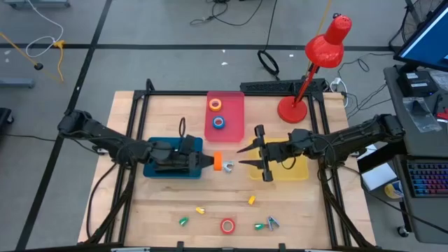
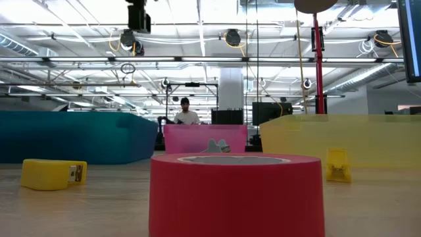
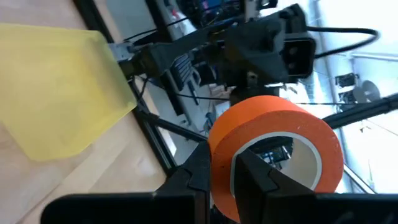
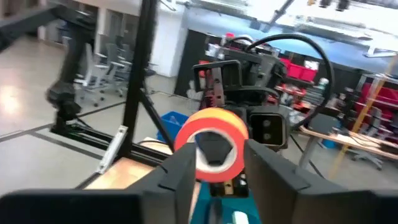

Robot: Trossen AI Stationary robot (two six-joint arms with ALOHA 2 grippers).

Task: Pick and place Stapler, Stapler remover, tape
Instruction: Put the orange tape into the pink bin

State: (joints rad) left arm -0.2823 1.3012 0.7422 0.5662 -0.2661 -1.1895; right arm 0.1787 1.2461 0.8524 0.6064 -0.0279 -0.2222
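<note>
High view: the left tool (image 1: 210,162) reaches out from over the blue tray (image 1: 155,169) toward the middle of the bench (image 1: 161,210), pinched tight on an orange tape roll (image 1: 218,162). In the left wrist view 1 dark finger (image 3: 196,171) sits outside the roll's wall and the other inside its open centre, so the orange tape roll (image 3: 273,155) is held by its wall, ring standing on edge. The right tool (image 1: 243,156) points at it from over the yellow tray (image 1: 297,170), its fingers spread apart with the tips just short of the roll. In the right wrist view the right tool's 2 fingers (image 4: 177,171) stand on either side of the roll (image 4: 211,146) without clearly touching it.

In the pink tray (image 1: 234,112) lie 2 more rolls, an orange-yellow one (image 1: 215,105) and a blue one (image 1: 219,123), just apart. A red tape roll (image 1: 227,225) lies flat near the front edge of the bench and fills the foreground of the low view (image 2: 237,194). Small yellow (image 1: 200,209) and green (image 1: 184,221) pieces lie scattered around it; what they are I cannot tell. A red desk lamp (image 1: 318,59) stands at the far right corner.
</note>
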